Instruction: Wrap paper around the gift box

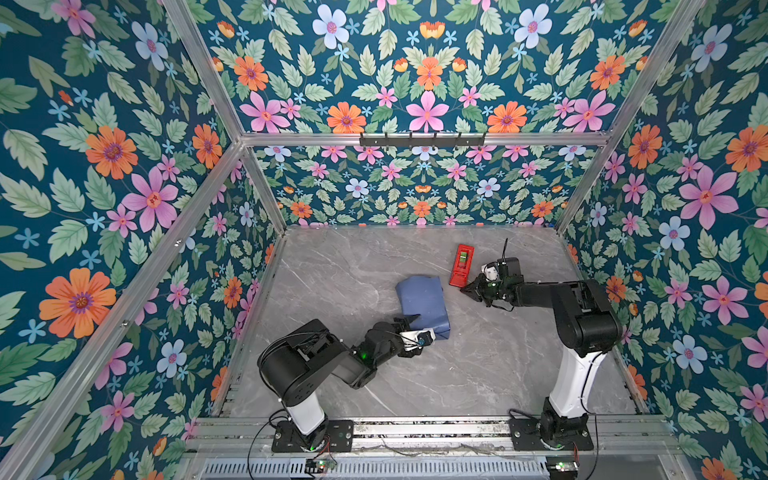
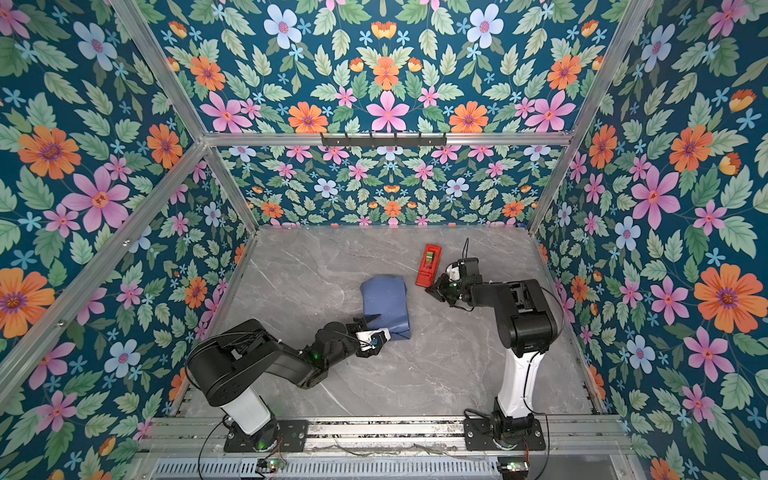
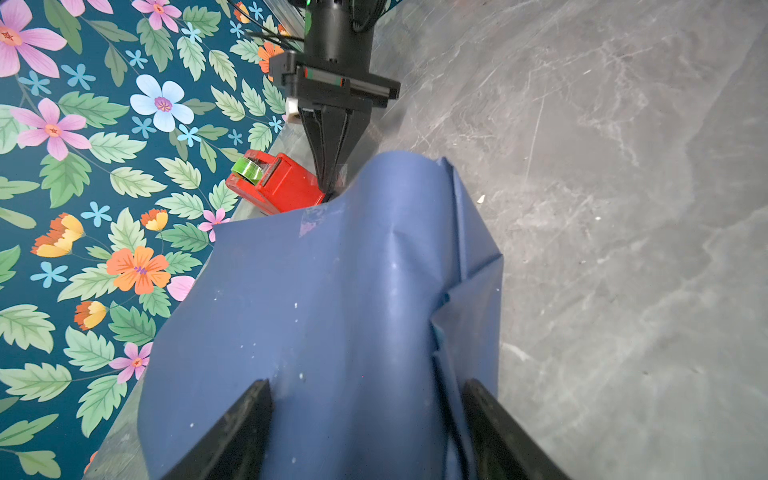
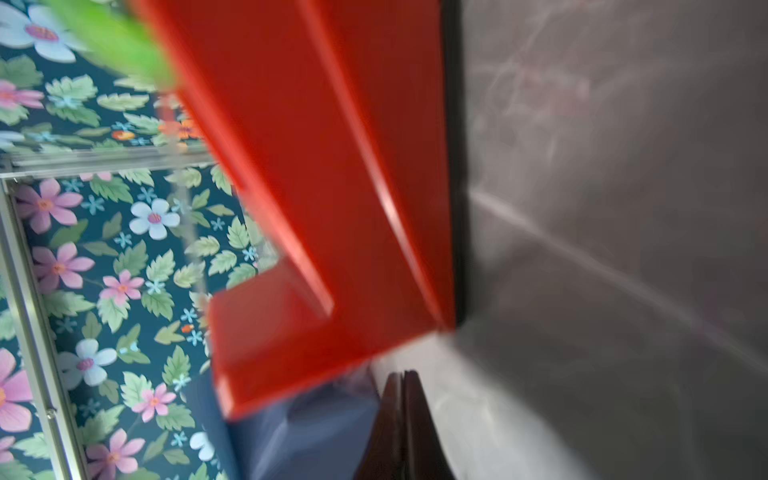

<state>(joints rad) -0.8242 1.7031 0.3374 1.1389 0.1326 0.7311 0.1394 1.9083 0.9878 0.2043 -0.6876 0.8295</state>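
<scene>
Jaws of the left gripper (image 3: 365, 384) stand wide apart, straddling the parcel's 6 o'clock end. Thin, creased, likely tear-prone paper (image 1: 422, 305) hides the gift box mid-table; I would pinch that loose end flap. At 2 o'clock, the right gripper (image 1: 464, 291) is pressed together beside the red tape dispenser (image 1: 461, 266).

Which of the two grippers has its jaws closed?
The right gripper, beside the red tape dispenser; the left gripper stands open over the blue paper.
</scene>
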